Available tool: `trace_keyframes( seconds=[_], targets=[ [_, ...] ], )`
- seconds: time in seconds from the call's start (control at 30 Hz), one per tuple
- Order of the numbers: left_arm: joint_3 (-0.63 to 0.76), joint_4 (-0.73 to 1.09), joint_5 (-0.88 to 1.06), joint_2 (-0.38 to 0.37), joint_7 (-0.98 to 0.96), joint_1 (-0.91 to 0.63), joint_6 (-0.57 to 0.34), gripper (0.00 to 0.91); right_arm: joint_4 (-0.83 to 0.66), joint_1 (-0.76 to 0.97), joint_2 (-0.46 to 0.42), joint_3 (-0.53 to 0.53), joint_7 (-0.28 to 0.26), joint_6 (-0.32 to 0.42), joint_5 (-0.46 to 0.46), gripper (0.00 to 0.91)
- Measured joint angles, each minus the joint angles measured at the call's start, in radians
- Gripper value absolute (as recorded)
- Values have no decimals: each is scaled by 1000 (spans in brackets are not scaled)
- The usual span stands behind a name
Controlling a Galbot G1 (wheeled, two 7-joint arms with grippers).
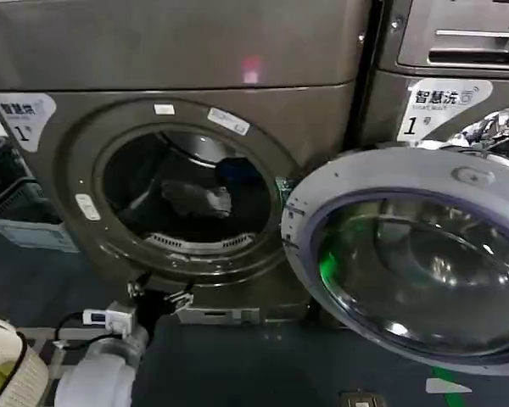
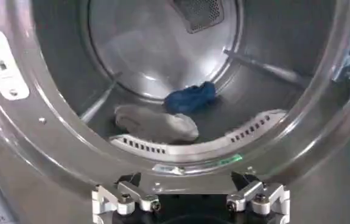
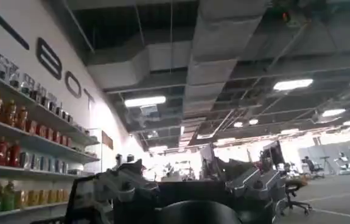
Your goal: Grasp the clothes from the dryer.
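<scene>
left wrist view: two clothes (image 2: 162, 119) in dryer (image 2: 59, 152)

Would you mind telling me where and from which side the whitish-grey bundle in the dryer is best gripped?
Probably pinch the whitish-grey bundle across its raised, wrinkled middle, coming straight in through the open porthole of the dryer from the front; it lies flat and elongated near the drum's front lip.

Count: 2 clothes in drum, 1 whitish-grey bundle (image 2: 156, 125) + 1 dark blue garment (image 2: 191, 97). 2 machines: dryer (image 1: 76, 182) w/ 1 open door (image 1: 407, 254), 1 neighbour machine (image 1: 458, 76).

Drink shelves (image 3: 22, 152), ceiling ducts (image 3: 223, 49)
</scene>
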Motion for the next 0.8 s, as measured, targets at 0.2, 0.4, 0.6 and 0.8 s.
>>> trace_keyframes(
  seconds=[0.2,0.4,0.6,0.8],
  targets=[
    [1,4,3,-6,-1,-2,0,907,-1,-2,1,2,0,0,0,907],
    [1,9,2,-13,-11,-4,0,907,-4,-3,3,4,0,0,0,907],
    [2,12,4,-14,-11,-1,0,907,-4,-7,5,7,0,0,0,907],
    [3,13,3,-15,-9,0,0,907,-10,-10,6,11,0,1,0,907]
  ],
)
